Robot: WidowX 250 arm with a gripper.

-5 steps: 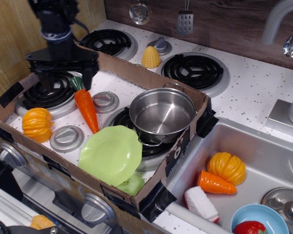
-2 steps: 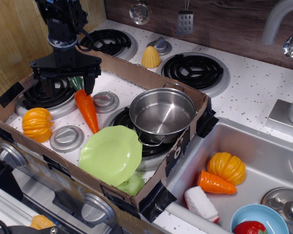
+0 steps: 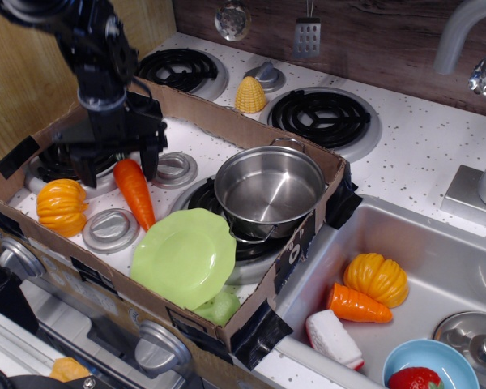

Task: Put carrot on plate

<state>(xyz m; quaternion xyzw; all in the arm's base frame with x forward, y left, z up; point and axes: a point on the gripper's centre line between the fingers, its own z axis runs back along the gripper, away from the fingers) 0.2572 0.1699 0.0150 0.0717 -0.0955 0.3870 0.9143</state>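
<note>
We see the black gripper (image 3: 118,166) lowered inside the cardboard box (image 3: 251,134) on the toy stove, its two fingers (image 3: 151,158) spread wide apart, one on each side of the thick end of the carrot (image 3: 134,193). The jaws are not closed on it; whether a finger touches the carrot's side we cannot tell, since the gripper body hides the carrot's top (the green stem is out of sight beneath it). The carrot lies flat on the white stovetop, its thick end under the gripper and its tip pointing toward the near side of the box, ending close to the rim of the lime-green plate (image 3: 184,258) but apart from it. The plate rests tilted against the near wall of the box, partly over a burner, and it carries nothing. Just behind the plate stands the steel pot (image 3: 269,192), upright and open. To the left of the carrot sits a small orange pumpkin (image 3: 61,207), and a round silver knob (image 3: 111,229) lies between the pumpkin and the plate. Outside the box, a yellow corn piece (image 3: 250,95) stands between the rear burners, and in the sink (image 3: 437,251) at right we find another pumpkin (image 3: 377,279), a short carrot piece (image 3: 356,305) and a blue bowl (image 3: 425,363).
</note>
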